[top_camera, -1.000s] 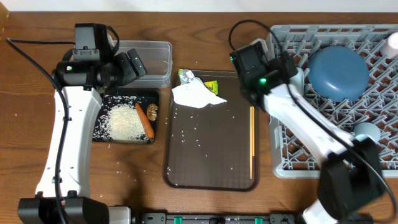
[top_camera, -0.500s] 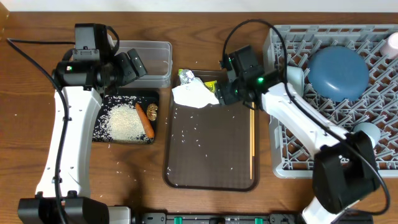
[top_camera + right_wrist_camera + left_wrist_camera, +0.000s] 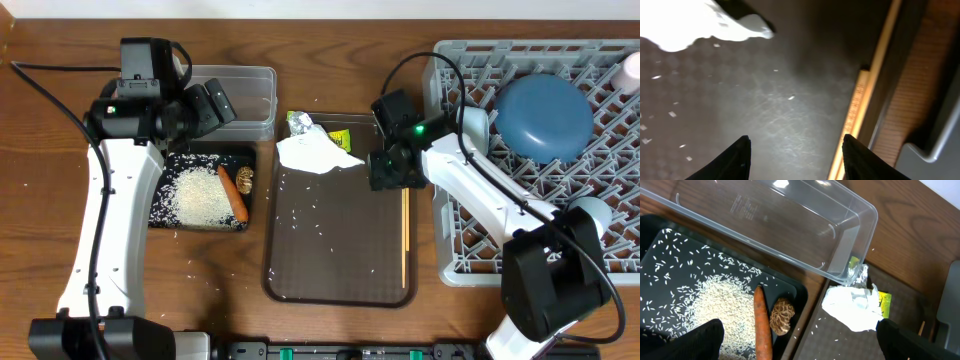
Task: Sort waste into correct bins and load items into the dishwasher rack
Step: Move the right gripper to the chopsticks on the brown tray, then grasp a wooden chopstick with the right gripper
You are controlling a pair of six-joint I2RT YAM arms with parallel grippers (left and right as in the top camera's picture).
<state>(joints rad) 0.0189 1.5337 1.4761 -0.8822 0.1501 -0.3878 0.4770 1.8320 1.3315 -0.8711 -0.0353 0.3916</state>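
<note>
- My right hand [image 3: 796, 150] hangs spread and empty over the brown tray [image 3: 780, 110]. The chopsticks [image 3: 866, 107] lie beside it, their ends cut off.
- My left hand [image 3: 797, 337] is spread above the black tray [image 3: 790, 287]; only its fingertips show.

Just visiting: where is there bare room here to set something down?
The brown tray is bare in its lower half, between its left rim and the chopsticks at its right edge, save stray grains. The clear tub is empty. Crowded: the tray's top end, with napkin, foil ball, wrapper and right gripper; the black tray, with rice, carrot and food lump.
</note>
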